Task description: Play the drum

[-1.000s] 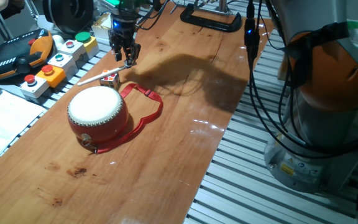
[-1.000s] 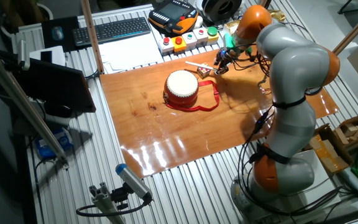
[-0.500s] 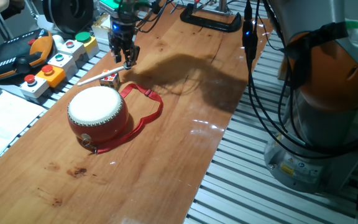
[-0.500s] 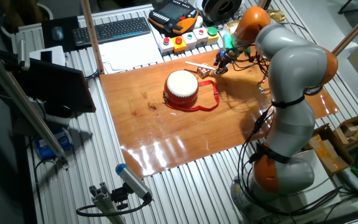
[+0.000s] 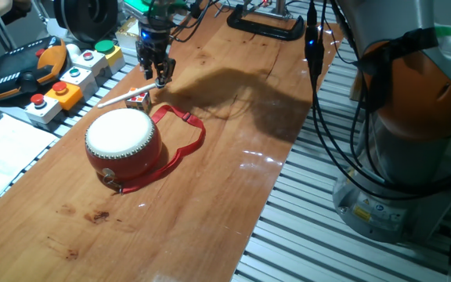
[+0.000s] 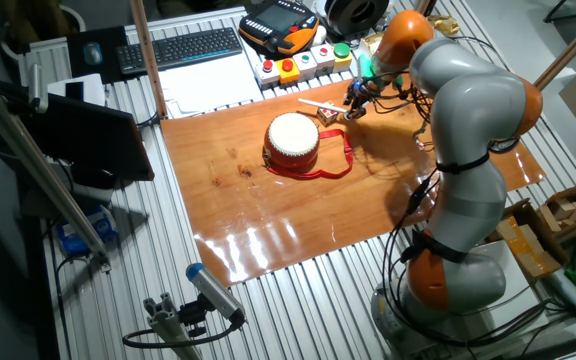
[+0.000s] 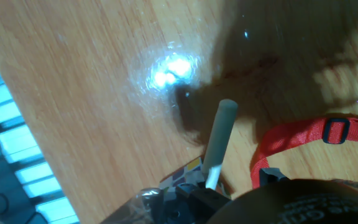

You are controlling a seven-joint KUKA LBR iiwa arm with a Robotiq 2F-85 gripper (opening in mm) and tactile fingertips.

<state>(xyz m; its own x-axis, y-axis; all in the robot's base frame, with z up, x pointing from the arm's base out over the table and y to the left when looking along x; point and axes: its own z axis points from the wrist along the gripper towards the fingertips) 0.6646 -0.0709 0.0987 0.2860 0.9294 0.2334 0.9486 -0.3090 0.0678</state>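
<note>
One drum (image 5: 122, 139) — strap (image 5: 180, 138) beside

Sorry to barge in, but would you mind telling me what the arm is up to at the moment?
The arm is meant to play the drum, which sits untouched on the wooden table, its red strap spread beside it. The gripper hovers beyond it, above a pale stick and a small multicoloured cube. I cannot tell whether its jaws are open or shut.

My view: red-bodied drum (image 5: 123, 143) with cream skin, red strap (image 5: 180, 141), multicoloured cube (image 5: 138, 99), on brown wood table (image 5: 233, 117).
</note>
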